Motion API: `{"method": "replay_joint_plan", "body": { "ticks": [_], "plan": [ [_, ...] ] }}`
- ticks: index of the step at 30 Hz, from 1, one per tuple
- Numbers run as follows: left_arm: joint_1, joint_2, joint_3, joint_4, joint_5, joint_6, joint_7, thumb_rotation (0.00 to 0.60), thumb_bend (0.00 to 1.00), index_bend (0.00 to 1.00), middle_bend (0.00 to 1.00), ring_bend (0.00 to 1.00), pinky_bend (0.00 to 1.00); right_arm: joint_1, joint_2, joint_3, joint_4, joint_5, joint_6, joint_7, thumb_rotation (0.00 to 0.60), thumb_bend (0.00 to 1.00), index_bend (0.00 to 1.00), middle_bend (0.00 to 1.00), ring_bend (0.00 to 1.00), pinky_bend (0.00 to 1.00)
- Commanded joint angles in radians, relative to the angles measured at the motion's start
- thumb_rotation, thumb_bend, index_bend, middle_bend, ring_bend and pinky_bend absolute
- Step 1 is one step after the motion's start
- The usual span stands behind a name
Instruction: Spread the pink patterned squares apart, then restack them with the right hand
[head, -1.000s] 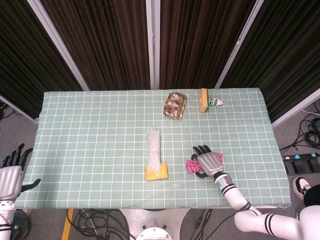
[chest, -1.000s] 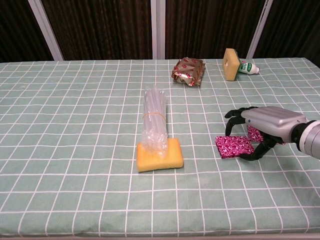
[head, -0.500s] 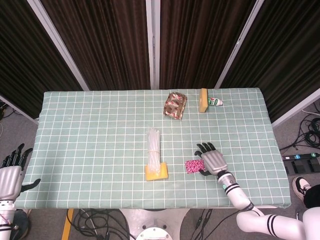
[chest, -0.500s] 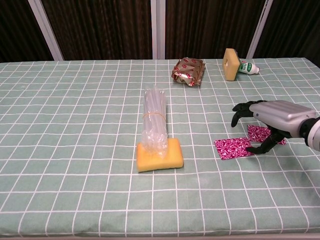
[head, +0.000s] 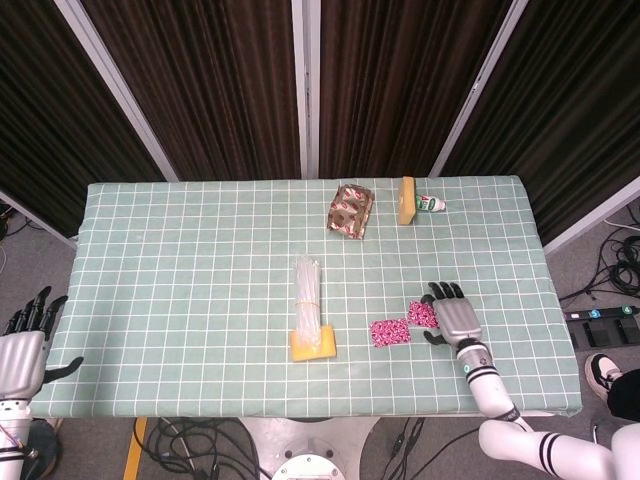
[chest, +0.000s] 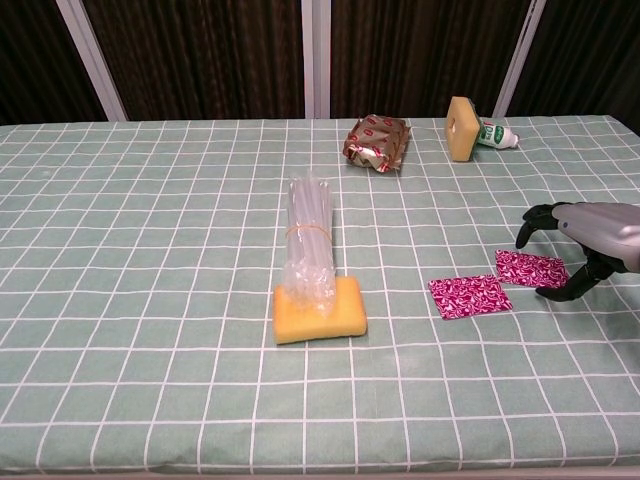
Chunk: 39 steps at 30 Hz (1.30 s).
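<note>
Two pink patterned squares lie flat on the green checked cloth, side by side and slightly apart: one (head: 389, 332) (chest: 469, 296) nearer the middle, the other (head: 421, 314) (chest: 530, 268) to its right. My right hand (head: 454, 315) (chest: 590, 235) hovers just right of the second square, fingers spread and curved downward, holding nothing. Its fingertips reach the square's right edge; contact cannot be told. My left hand (head: 20, 348) hangs off the table's left edge, fingers apart, empty.
A yellow sponge (head: 313, 343) (chest: 318, 309) with a bundle of clear tubes (head: 307, 292) (chest: 308, 244) lying across it sits left of the squares. At the back are a shiny snack bag (head: 350, 210) (chest: 378, 142), a second upright sponge (head: 406, 200) (chest: 460, 128) and a small bottle (head: 432, 203) (chest: 497, 134).
My right hand has slid rightward off the squares, uncovering both. The right square now lies separate from the left one, which stayed put.
</note>
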Motion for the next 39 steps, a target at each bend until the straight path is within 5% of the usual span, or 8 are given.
{"method": "replay_joint_plan", "body": {
  "ticks": [1, 28, 39],
  "plan": [
    [0.000, -0.001, 0.001, 0.000, 0.000, 0.000, 0.000, 0.600, 0.08, 0.17, 0.10, 0.10, 0.17, -0.001, -0.015, 0.006, 0.028, 0.004, -0.004, 0.004, 0.521, 0.19, 0.28, 0.07, 0.00, 0.00],
    [-0.001, -0.003, 0.002, 0.009, -0.002, -0.006, -0.009, 0.600, 0.08, 0.17, 0.10, 0.10, 0.17, 0.007, -0.064, 0.025, 0.108, 0.010, -0.043, 0.002, 0.521, 0.19, 0.29, 0.07, 0.00, 0.00],
    [0.002, -0.001, 0.002, 0.006, -0.003, -0.003, -0.010, 0.600, 0.08, 0.17, 0.10, 0.10, 0.17, 0.005, -0.056, 0.036, 0.103, 0.007, -0.041, 0.012, 0.518, 0.19, 0.40, 0.10, 0.00, 0.00]
  ]
}}
